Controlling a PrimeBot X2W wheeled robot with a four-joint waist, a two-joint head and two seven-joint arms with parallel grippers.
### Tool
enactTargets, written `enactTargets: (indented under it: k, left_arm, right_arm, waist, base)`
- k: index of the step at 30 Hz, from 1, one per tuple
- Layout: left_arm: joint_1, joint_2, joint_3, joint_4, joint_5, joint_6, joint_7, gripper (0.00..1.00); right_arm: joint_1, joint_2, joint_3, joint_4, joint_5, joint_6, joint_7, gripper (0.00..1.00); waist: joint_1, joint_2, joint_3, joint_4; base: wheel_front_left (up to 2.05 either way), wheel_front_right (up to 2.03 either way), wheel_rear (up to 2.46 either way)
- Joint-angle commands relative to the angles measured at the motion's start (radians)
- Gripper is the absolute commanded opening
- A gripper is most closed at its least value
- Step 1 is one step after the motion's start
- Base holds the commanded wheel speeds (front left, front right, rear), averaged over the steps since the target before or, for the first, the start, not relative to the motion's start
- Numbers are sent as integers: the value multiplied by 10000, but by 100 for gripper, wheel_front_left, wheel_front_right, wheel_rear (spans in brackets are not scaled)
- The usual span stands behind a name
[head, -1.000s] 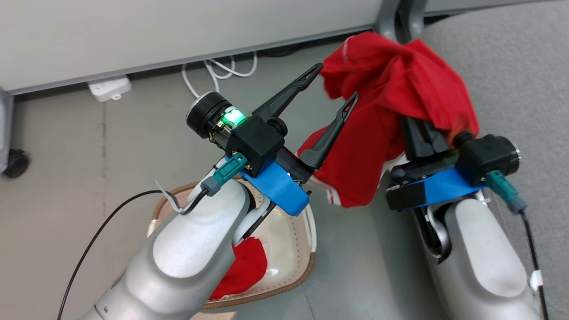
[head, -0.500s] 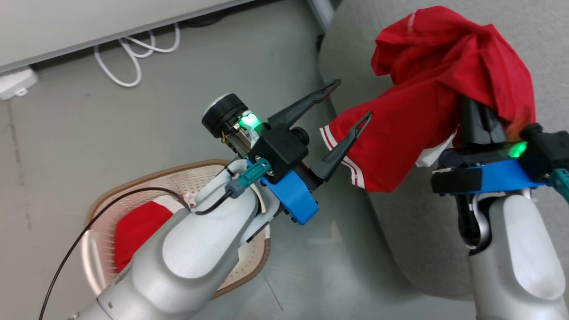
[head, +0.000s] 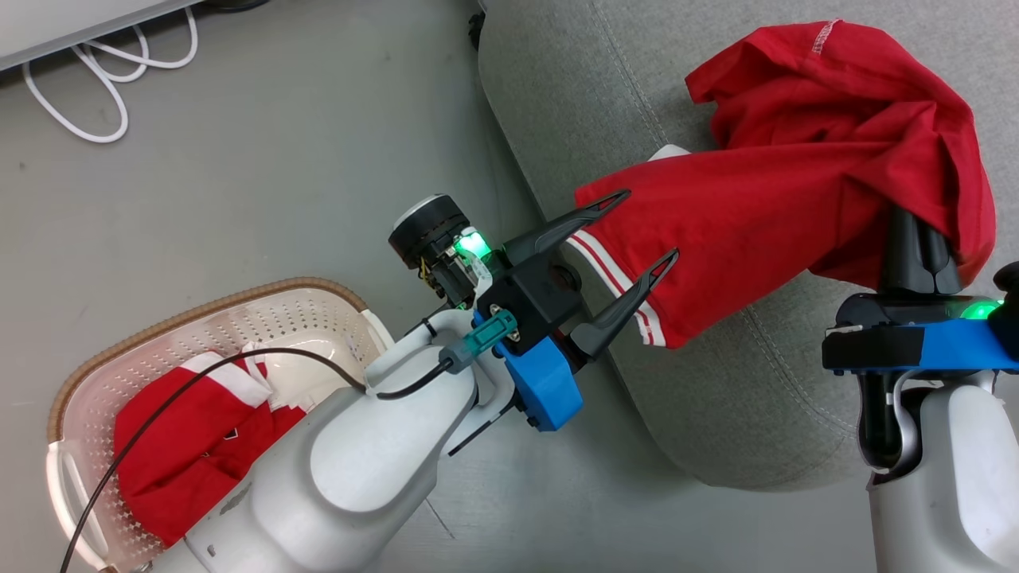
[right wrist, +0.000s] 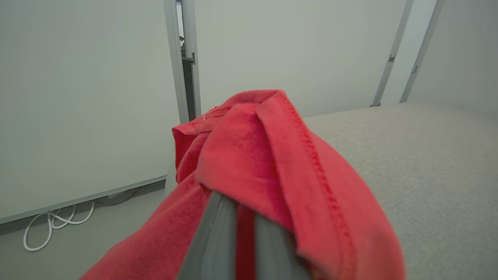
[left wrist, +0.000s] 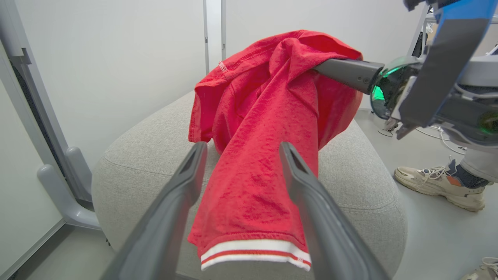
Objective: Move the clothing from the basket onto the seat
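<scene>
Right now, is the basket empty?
No, a red garment with white trim lies inside the basket in the head view.

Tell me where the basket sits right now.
In the head view the basket stands on the floor at lower left, left of the seat, with red clothing inside.

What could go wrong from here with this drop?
1. The garment is draped over the right gripper, so it may hang up on the fingers when they open instead of dropping.
2. Its striped cuff hangs past the edge of the seat, between the open fingers of the left gripper. It could snag there, or drag the rest onto the floor.
</scene>
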Motion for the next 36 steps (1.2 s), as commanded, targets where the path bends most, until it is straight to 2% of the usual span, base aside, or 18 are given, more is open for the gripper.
enactTargets:
  k: [1, 13, 19, 26, 31, 36]
  left_arm:
    - [-64, 66, -43, 38, -15, -9, -17, 100]
    - [-168, 107, 11, 163, -183, 102, -245, 100]
    - [-410, 203, 64, 27, -106, 229, -262, 100]
    - [-900, 308, 47, -195, 72, 269, -88, 100]
    - [-1351, 352, 23, -423, 230, 273, 34, 100]
    - [-1756, 385, -41, -671, 409, 294, 145, 100]
  right_arm:
    - [57, 18, -2, -37, 30, -7, -9, 0]
    - [-487, 15, 83, -414, -239, -7, -9, 0]
    - [-1847, -91, -723, -1074, -432, -7, -11, 0]
    - [-3793, -1365, -1899, -1539, -234, -8, -9, 0]
    - [-4868, -2466, -3061, -1121, -15, -8, -8, 0]
    - [-5501, -3449, -3960, -188, 241, -10, -8, 0]
  waist:
    - [0, 0, 56, -66]
    - [0, 0, 140, 70]
    - [0, 0, 720, 182]
    - [0, 0, 1852, 386]
    - [0, 0, 2720, 577]
    - [0, 0, 3520, 810]
  base:
    - [0, 0, 0]
    - [0, 0, 0]
    - [0, 0, 0]
    - [0, 0, 0]
    - [0, 0, 0]
    - [0, 0, 0]
